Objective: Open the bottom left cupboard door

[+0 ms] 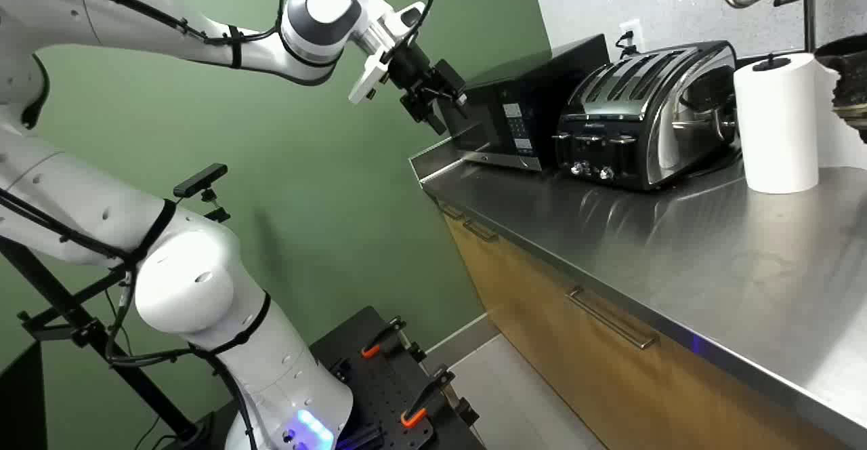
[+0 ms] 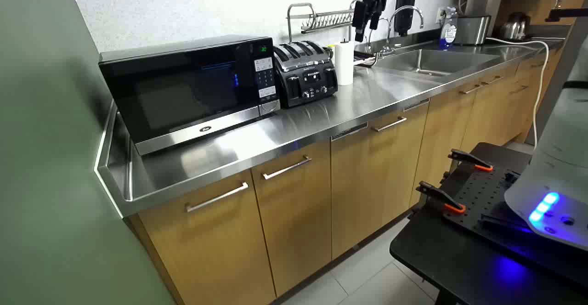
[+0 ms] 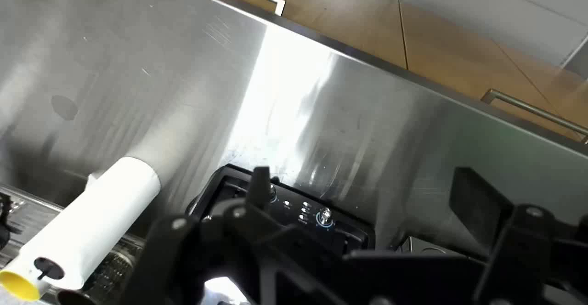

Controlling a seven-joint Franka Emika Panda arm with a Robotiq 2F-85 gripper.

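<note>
Green wall (image 1: 352,233) takes the left of both exterior views and meets a steel counter (image 1: 691,253), where a microwave (image 2: 188,93), a toaster (image 2: 305,73) and a towel roll (image 2: 344,64) stand in line. I have a single arm (image 1: 189,274) to drive, so no question of which is nearer. Its gripper (image 3: 363,178) hangs higher than the counter, jaws wide apart and gripping nothing; whether it is over the steel or short of the front edge I can't tell.

What my coming move turns on is a drop and a sideways shift. The door (image 2: 211,247) I want is at the lower left in an exterior view, shut by the look of it, its face below the counter's front edge, while the gripper is at the top of that frame, right of the middle. I judge I need to go left in that frame, clear the edge, then down. The door's long axis is upright, but its handle (image 2: 217,197) lies crosswise near the top, running the way the edge runs, so the jaws should probably close from above and below it.

My wrist view gives little help: at its right edge I see what I take for the adjoining door's handle (image 3: 535,110), and my door shows there as a sliver at most. An exterior view gives me the wanted handle end to end.
</note>
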